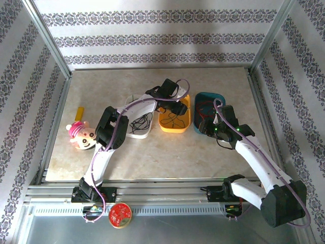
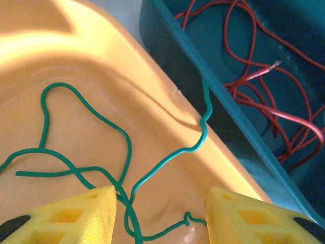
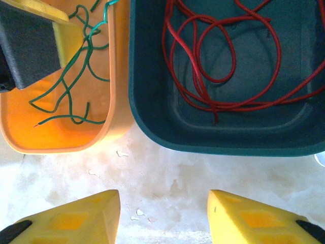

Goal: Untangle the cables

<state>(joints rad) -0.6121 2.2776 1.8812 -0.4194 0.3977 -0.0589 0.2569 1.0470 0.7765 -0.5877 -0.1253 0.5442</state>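
We find the left gripper (image 2: 160,213) with jaws apart over the thin green wire (image 2: 204,133) inside the orange plastic tray (image 2: 76,51). The right gripper (image 3: 163,213), also apart and empty, is near that tray.

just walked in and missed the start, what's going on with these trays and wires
Two robot arms are untangling cables. The green cable lies in the orange tray, the red cable in the teal tray, the black cable in the white tray. The left gripper hangs open over the green cable; the right gripper is open above the table, holding nothing.
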